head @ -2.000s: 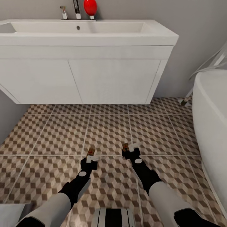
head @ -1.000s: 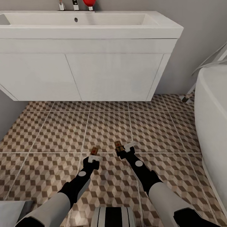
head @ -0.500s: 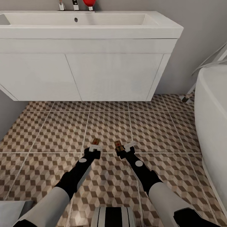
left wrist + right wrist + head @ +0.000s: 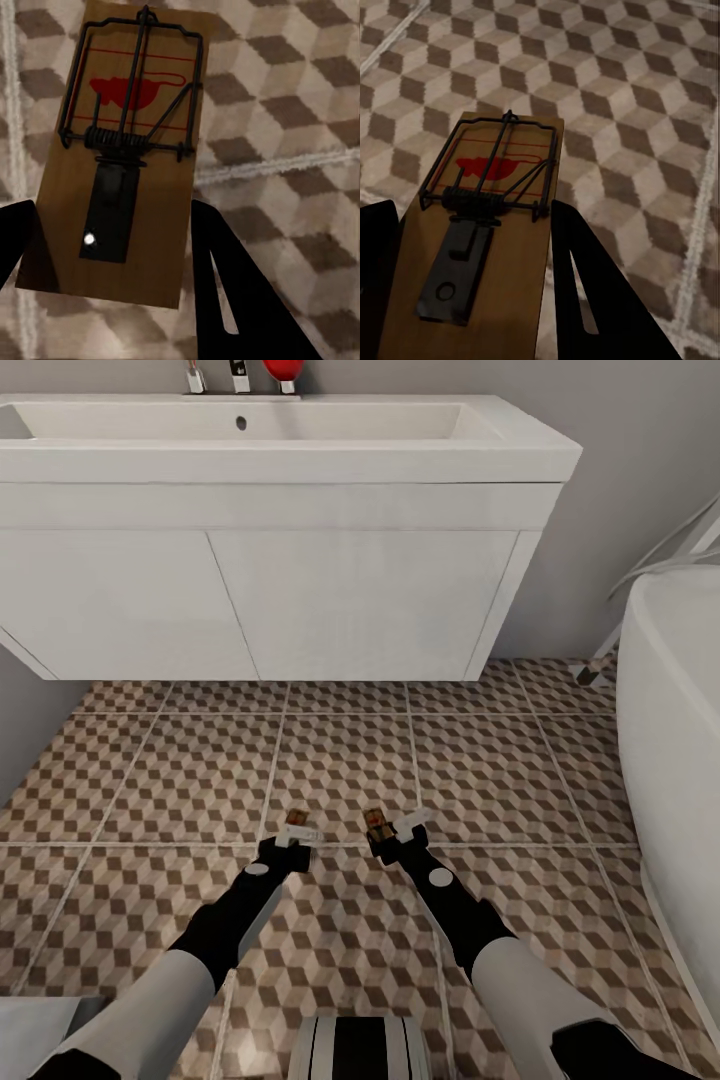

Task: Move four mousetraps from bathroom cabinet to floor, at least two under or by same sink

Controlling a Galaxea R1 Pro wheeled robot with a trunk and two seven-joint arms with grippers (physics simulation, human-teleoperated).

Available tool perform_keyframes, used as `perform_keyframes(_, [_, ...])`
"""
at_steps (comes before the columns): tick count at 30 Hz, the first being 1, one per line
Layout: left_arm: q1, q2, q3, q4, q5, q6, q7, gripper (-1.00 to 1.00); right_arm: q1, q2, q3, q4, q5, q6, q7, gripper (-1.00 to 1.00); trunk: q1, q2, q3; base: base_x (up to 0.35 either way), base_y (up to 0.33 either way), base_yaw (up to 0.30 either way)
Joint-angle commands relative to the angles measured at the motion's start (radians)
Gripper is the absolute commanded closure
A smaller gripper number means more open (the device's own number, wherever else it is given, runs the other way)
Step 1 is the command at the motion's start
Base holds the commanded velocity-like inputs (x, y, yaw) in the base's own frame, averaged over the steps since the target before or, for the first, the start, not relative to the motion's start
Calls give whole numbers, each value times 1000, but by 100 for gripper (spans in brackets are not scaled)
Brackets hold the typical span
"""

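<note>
Both arms were lowered toward the bathroom floor [image 4: 150, 780] in front of the sink [image 4: 280, 460], each carrying a mousetrap. The left gripper [image 4: 289, 848] was clenched on the sides of its mousetrap [image 4: 124, 157], and the right gripper [image 4: 396, 838] likewise grasped the other mousetrap [image 4: 480, 240]. The step in hand appeared to be setting both down near the sink; next would come lowering until each board met the tiles, then releasing. Each trap's long axis ran along its gripper's fingers, the red-marked end pointing away, toward the sink.
</note>
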State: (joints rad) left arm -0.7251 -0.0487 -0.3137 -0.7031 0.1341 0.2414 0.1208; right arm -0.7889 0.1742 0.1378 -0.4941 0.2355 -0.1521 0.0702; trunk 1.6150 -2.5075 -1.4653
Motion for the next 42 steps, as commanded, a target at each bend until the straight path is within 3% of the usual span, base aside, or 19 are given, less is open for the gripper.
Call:
perform_keyframes(1, [0,6,-7,-2,7,-35,9,100,0,0,-3,-6,7,-3,6,100,0,0,-1,0,0,0])
perform_keyframes(6, [0,-4,-12,-24,4,-100,15,100,0,0,-3,-46,7,-8,6,100,0,0,-1,0,0,0])
perform_keyframes(23, [0,0,-15,-87,2,-92,17,100,0,0,-1,-102,6,-12,13,100,0,0,-1,0,0,0])
perform_keyframes(42, [0,0,-16,-101,2,-91,17,100,0,-2,-1,-112,6,-12,13,100,8,-5,-74,0,0,0])
